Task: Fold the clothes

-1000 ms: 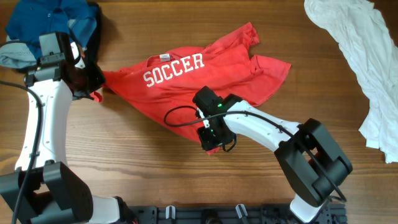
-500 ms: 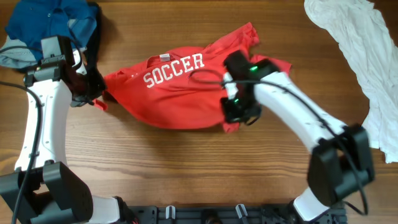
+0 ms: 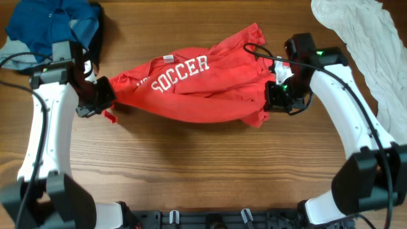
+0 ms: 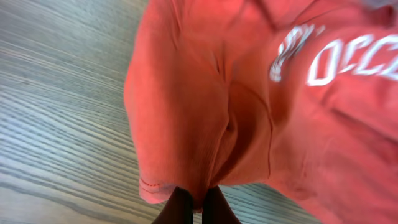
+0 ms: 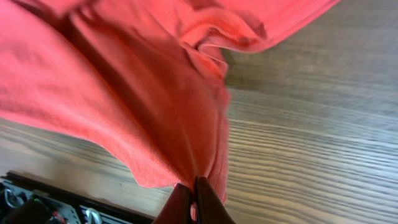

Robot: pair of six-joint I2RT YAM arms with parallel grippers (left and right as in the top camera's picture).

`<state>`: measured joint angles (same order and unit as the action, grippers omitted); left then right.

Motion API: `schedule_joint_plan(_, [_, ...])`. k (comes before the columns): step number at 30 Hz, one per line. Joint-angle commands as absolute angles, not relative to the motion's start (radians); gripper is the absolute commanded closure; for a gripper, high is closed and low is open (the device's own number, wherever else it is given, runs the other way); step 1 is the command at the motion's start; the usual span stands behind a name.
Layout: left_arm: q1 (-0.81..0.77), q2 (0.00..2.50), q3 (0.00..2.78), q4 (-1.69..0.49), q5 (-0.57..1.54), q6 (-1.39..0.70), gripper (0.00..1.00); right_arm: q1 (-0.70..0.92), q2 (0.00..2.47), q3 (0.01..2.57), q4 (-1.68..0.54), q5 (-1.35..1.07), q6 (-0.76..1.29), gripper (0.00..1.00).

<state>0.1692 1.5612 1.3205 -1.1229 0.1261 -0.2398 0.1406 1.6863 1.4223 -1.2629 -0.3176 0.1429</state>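
You are working through the spreading-out step that comes ahead of any fold: the red T-shirt (image 3: 191, 95) is a broad, loosely creased sheet with its near edge lifted between your two arms rather than lying flat. Your left gripper (image 3: 105, 100) is clenched on one end of the cloth, and the left wrist view is showing its fingertips (image 4: 196, 202) pinching a hemmed edge, with the fabric running away from them towards the white lettering (image 3: 180, 75). Your right gripper (image 3: 275, 100) is clamped on the opposite end, and its own camera is showing the tips (image 5: 193, 193) biting into a gathered fold, with the rest of the shirt spilling away ahead of them. So the shirt is sitting between the grippers, touching both, with its middle sagging onto the worktop (image 3: 191, 165) and its upper part creased in loose folds. To my eye the next move is calling for the right grip to let go with the left one kept firm, then a lowering so the cloth is settling flat and face up. Watch the white garment (image 3: 375, 57), which is lying near the outer side of the right gripper, and the blue garment (image 3: 44, 22) just beyond the left one, because either could be dragged in.
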Motion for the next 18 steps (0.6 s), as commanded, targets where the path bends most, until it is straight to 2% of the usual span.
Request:
schedule_joint_plan(1, [0.167,1.325,1.346,-1.114,0.146,-0.278,0.96,0.088,1.549,1.583,-1.258,-0.325,0.115,0.96])
schedule_joint_plan(5, [0.167,1.079,1.386,-1.009,0.129,-0.278,0.96,0.027,1.483,1.736,-1.257,-0.234,0.116,0.96])
schedule_joint_plan(8, [0.167,0.905,1.388,-0.822,0.125,-0.278,0.96,-0.028,1.467,1.868,-1.259,-0.232,0.115,0.96])
schedule_joint_plan(11, [0.167,0.834,1.388,-0.739,0.094,-0.278,0.96,-0.047,1.458,1.951,-1.266,-0.232,0.112,0.96])
schedule_joint_plan(18, [0.167,0.879,1.387,-0.835,0.155,-0.278,0.96,-0.043,1.509,1.937,-1.347,-0.279,0.091,0.96])
